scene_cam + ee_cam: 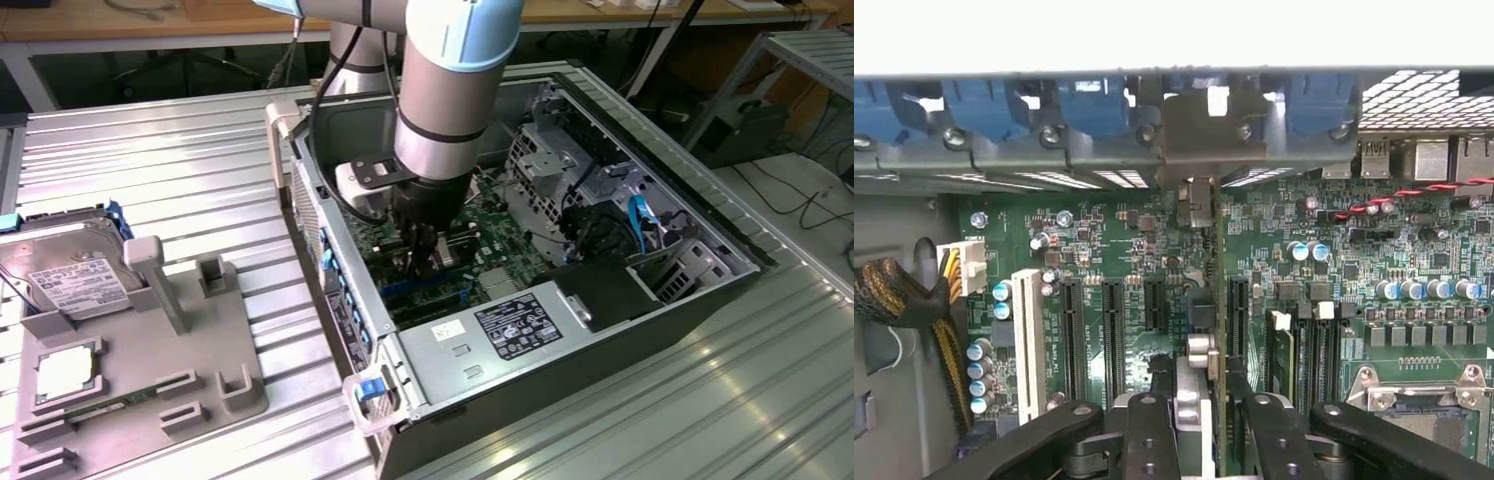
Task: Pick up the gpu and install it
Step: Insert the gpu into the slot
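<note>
Gpu (1221,340), thin black card with silvery bracket, stands edge-on over the green motherboard (1124,250), clamped in the part-closed hand (1214,440).

We list a table (160,160) bearing two lots. At the exterior view's left sits a fixture tray (147,370), with a hard drive (74,285) lying at its far end. At the exterior view's right lies a computer case (721,225) on its side, open upward. In the case we enter a power supply (494,335) at the near end, a motherboard (514,250) on the floor behind it, and a drive cage (561,150) beyond. The gripper (1204,415) hangs inside the case above the motherboard, with the gpu (1220,300) standing on edge, clasped between its fingers, among the expansion slots (1112,340). Memory slots (1299,350) lie on one side of the card, a cable bundle (914,300) well apart on the other.
</note>
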`<state>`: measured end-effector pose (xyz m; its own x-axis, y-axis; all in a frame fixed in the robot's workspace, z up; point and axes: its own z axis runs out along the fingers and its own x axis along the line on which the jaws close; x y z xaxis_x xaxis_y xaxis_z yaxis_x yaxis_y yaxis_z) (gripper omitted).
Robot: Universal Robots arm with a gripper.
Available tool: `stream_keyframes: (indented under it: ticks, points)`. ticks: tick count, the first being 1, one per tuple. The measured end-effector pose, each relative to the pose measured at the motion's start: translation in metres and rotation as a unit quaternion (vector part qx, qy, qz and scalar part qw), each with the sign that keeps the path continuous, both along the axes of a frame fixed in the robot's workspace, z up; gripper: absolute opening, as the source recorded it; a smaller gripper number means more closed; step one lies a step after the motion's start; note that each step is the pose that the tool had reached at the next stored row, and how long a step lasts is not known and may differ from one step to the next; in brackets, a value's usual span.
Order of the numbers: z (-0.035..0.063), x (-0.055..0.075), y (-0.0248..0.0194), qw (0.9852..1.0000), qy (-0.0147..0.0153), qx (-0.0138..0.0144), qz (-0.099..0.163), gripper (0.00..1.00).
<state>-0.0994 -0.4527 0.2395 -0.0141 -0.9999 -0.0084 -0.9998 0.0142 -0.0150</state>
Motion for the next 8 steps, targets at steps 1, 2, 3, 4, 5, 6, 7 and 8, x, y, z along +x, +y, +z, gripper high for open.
stream_keyframes:
  ticks: [1,2,3,4,5,6,7,8]
  points:
    - [-0.0003,0.0,0.0002,1.0,0.0006,0.0,0.0,0.31]
    - [-0.0005,-0.0001,0.0003,1.0,0.0014,0.0001,-0.001,0.31]
    - [-0.0007,-0.0002,0.0003,1.0,0.0022,0.0,-0.001,0.31]
    - [-0.0009,-0.0002,0.0003,1.0,0.0027,0.0,-0.001,0.31]
    - [-0.0011,-0.0002,0.0003,1.0,0.0031,0.0,-0.001,0.31]
    - [-0.0013,-0.0001,0.0003,1.0,0.0034,0.0,-0.001,0.31]
    - [-0.0014,-0.0001,0.0004,1.0,0.0038,0.0,-0.001,0.31]
    - [-0.0016,-0.0001,0.0003,1.0,0.0044,0.0,-0.001,0.31]
